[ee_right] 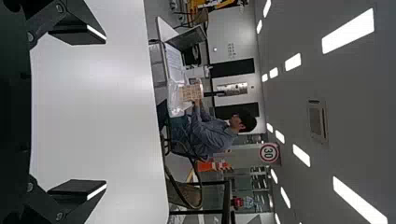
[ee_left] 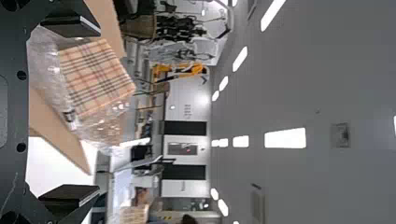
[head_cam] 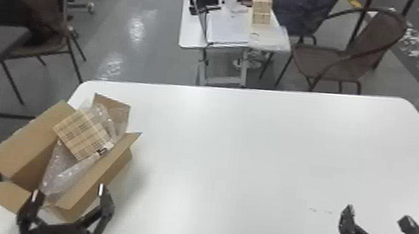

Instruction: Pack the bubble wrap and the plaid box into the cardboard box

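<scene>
Nearest the camera: left gripper point(head_cam: 69, 190), fingers spread apart, nothing held, close by the near end of the cardboard box point(head_cam: 26, 145); contact with the cardboard uncertain. At the right, right gripper point(head_cam: 377, 214), likewise apart and without load, above the near part of the surface point(head_cam: 239, 147).

By descending size: first the white surface, broad and flat; then the cardboard box at its left side, set at a slant, flaps point(head_cam: 99, 168) standing open. Within the cardboard box, bubble wrap point(head_cam: 61, 181), loosely crumpled, rising toward the far end and spread toward the near end. Smallest, the plaid box point(head_cam: 82, 133), inside the opening, tilted, apparently resting on the bubble wrap, with folds of film beside it.

Step in hand, as judged: end of packing, both items in the cardboard box and released. Next, probably: withdrawal of the left gripper clear of the near flaps, without snagging cardboard or film. Should the plaid box sit too high, a light downward press with closed fingers, gentle enough to avoid tipping it.
</scene>
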Motion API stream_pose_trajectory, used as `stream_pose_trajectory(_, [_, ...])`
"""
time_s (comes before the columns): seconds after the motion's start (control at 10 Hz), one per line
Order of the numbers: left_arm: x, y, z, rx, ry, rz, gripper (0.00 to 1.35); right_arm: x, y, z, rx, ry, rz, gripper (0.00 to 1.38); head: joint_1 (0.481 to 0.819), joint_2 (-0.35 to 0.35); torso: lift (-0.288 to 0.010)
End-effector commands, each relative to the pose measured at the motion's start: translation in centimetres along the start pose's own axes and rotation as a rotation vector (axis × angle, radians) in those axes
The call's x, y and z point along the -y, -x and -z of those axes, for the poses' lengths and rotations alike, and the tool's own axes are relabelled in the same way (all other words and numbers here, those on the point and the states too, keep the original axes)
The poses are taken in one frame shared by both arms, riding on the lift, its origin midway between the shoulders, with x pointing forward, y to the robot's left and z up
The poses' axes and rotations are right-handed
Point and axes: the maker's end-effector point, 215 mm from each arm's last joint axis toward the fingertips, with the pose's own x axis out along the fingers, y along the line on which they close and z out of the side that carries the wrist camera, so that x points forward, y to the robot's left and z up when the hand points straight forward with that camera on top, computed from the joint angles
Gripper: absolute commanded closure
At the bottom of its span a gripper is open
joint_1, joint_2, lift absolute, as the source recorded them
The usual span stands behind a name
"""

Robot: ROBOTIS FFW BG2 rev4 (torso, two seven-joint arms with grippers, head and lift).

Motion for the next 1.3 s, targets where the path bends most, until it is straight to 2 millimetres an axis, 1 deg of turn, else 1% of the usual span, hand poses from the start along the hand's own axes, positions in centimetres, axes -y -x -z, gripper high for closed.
stream_pose_trajectory(0.0, [0.6, 1.2, 2.5, -0.132, -0.081, 0.075, 0.12, -0.8, 1.5, 1.0, -0.052, 0.011, -0.014, 0.2, 0.695, 0.093, -0.102])
stream_pose_trajectory(0.1, [0.7, 2.0, 3.4, -0.195, -0.105, 0.092, 0.12, -1.4, 2.6, 1.7, -0.087, 0.024, -0.031, 0.2, 0.695, 0.092, -0.102])
stream_pose_trajectory(0.2, [0.2, 3.4, 4.6, -0.25, -0.099, 0.072, 0.12, -1.7, 3.7, 2.9, -0.13, 0.024, -0.046, 0.2, 0.695, 0.096, -0.102])
stream_pose_trajectory(0.3, [0.0, 4.1, 5.1, -0.271, -0.084, 0.07, 0.12, -1.9, 4.7, 3.8, -0.164, 0.022, -0.051, 0.2, 0.695, 0.113, -0.102])
stream_pose_trajectory(0.4, [0.2, 3.3, 5.2, -0.275, -0.085, 0.146, 0.12, -1.8, 4.9, 4.2, -0.172, 0.032, -0.05, 0.2, 0.695, 0.118, -0.102])
stream_pose_trajectory(0.5, [0.6, 2.7, 5.1, -0.27, -0.095, 0.192, 0.12, -1.8, 4.7, 4.1, -0.17, 0.037, -0.051, 0.2, 0.695, 0.113, -0.102])
stream_pose_trajectory(0.7, [0.4, 2.6, 4.9, -0.263, -0.107, 0.187, 0.12, -2.0, 4.5, 3.8, -0.162, 0.047, -0.04, 0.2, 0.695, 0.117, -0.102])
stream_pose_trajectory(0.9, [0.5, 2.5, 4.8, -0.259, -0.111, 0.188, 0.12, -1.8, 4.5, 3.6, -0.157, 0.049, -0.018, 0.2, 0.695, 0.123, -0.102])
stream_pose_trajectory(1.2, [0.8, 1.7, 4.4, -0.241, -0.113, 0.19, 0.12, -1.8, 4.2, 3.3, -0.149, 0.063, -0.021, 0.2, 0.695, 0.119, -0.102])
